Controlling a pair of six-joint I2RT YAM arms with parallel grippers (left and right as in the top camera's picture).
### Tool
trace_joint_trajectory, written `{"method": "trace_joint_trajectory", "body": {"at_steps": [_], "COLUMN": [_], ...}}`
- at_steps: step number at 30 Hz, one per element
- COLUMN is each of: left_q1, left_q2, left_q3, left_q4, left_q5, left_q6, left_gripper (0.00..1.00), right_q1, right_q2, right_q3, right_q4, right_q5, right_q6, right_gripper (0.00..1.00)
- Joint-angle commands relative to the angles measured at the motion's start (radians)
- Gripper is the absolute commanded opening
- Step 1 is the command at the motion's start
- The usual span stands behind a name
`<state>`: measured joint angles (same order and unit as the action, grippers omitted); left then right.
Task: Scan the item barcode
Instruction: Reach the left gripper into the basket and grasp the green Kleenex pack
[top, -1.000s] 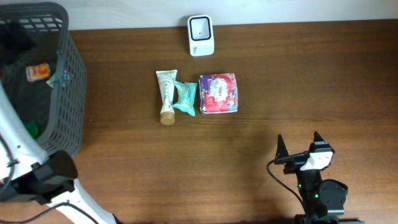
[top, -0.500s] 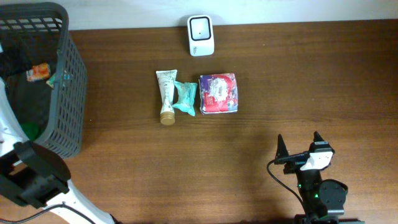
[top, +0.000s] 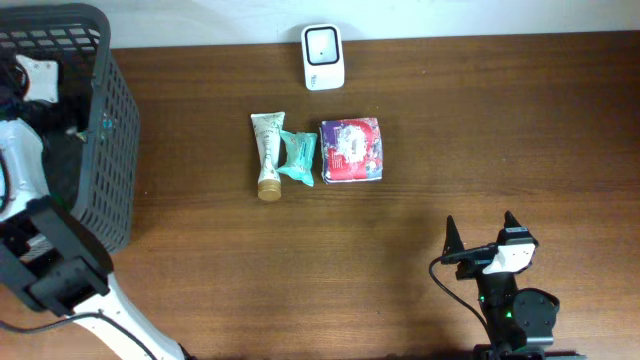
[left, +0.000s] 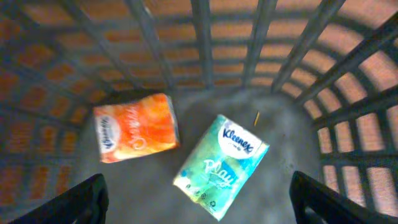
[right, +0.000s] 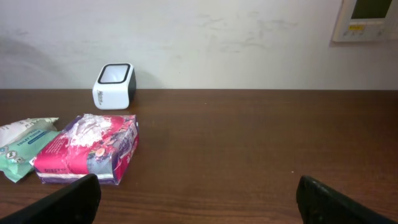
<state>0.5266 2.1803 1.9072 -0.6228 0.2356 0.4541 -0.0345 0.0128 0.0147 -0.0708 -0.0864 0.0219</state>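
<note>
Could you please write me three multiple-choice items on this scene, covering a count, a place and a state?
1. How many tissue packs lie in the basket?
A. one
B. two
C. four

2. Where is the white scanner?
A. in the basket
B. on the table, near the wall
C. hanging on the basket's rim

3. How do the jaws of the right gripper stand?
A. open and empty
B. shut on the scanner
C. shut on a tissue pack

Key:
1 B: an orange pack and a teal Kleenex pack lie on its floor.
2 B: it stands on the wood just before the wall.
3 A: the jaws are wide apart with nothing between them.
</note>
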Motion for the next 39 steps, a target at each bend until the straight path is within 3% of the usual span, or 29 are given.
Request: {"method": "trace_joint_trajectory", "body": {"at_steps": [1,2,3,15,22,23,26,27,31,39], "left_q1": [-0.002,-0.002,-0.002,-0.060,-0.064,-0.064,-0.064,-0.064,-0.063,-0.059], "left_q2": [0.045,0.051,0.063,0.137,0.182,0.182,0.181,0.175,0.099,-0.319], "left_q3": [-0.008,-0.008,-0.008,-0.008,-0.008,-0.008,-0.008,-0.007,0.001,0.039], "left_q4": [0.008,0.010,0.013,0.069,0.044,0.034,-0.006,-0.022,-0.032,-0.017], "left_q5": [0.019,0.019,0.020,0.022,-0.034,-0.034,-0.034,-0.034,-0.033,-0.029], "left_q6": [0.069,0.072,0.072,0.142,0.142,0.142,0.141,0.141,-0.028,-0.411], "left_gripper": [0.87,0.85,0.75,0.66,0.56,0.50,0.00,0.00,0.00,0.00], "right_q1": [0.008,0.008,0.008,0.008,0.008,0.008,0.008,0.008,0.008,0.008], "right_q2": [-0.006,-0.006,-0.006,-0.006,-0.006,-0.006,-0.006,-0.006,-0.006,-0.006], "right_q3": [-0.009,-0.009,-0.009,-0.009,-0.009,-0.009,-0.009,-0.009,-0.009,-0.009], "right_q4": [-0.001,-0.001,-0.001,-0.001,-0.001,-0.001,-0.001,-0.001,-0.001,-0.001], "right_q5": [0.005,0.005,0.005,0.005,0.005,0.005,0.005,0.005,0.005,0.005], "right_q6": [0.002,0.002,0.002,0.002,0.002,0.002,0.002,0.002,0.002,0.002], "right_gripper": [0.99,0.99,0.99,0.99,0.99,0.99,0.98,0.99,0.99,0.99]}}
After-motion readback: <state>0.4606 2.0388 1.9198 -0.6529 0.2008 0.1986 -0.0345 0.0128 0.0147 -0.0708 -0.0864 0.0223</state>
